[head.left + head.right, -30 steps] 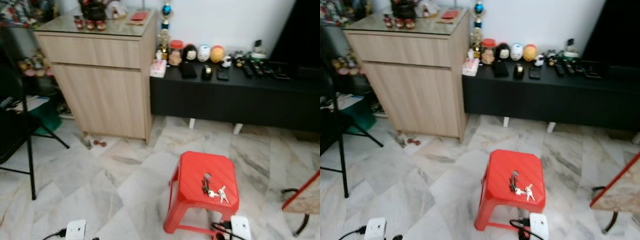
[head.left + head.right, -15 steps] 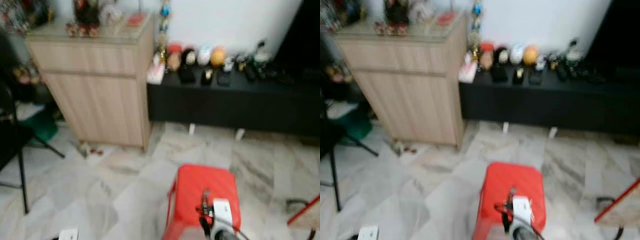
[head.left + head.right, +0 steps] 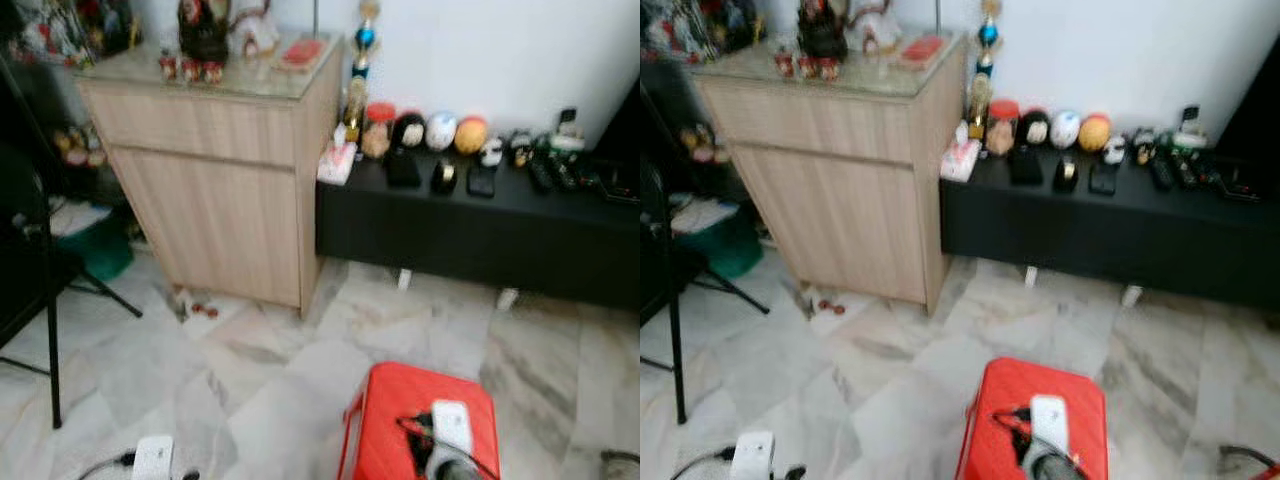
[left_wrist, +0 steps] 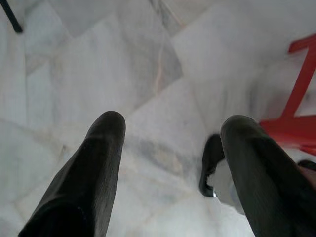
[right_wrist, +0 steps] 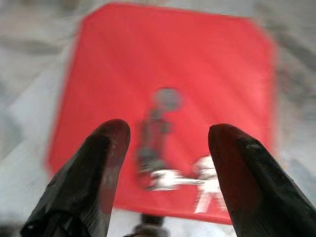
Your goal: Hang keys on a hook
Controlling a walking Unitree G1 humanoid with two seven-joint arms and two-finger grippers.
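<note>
A bunch of keys (image 5: 165,168) with a dark fob lies on the seat of a red plastic stool (image 3: 385,440), next to the seat's round hole (image 5: 167,98). My right gripper (image 5: 168,131) hovers above the keys, open, with the bunch showing between its two fingers. In the eye views the right arm's white wrist (image 3: 451,424) sits over the stool's seat. The left gripper (image 4: 173,123) hangs low and open over the marble floor, left of the stool, and a stool leg (image 4: 296,103) is beside it. The left arm's white wrist (image 3: 152,458) is at the lower left.
A light wooden cabinet (image 3: 230,170) stands ahead on the left. A low black bench (image 3: 480,225) with figurines and remotes runs along the white wall. A black folding chair (image 3: 40,300) is at the far left. Marble floor (image 3: 250,360) lies between me and the cabinet.
The camera has shifted and the stool now sits lower in the picture. My right arm has come up from the stool's front edge to over its seat and the keys.
</note>
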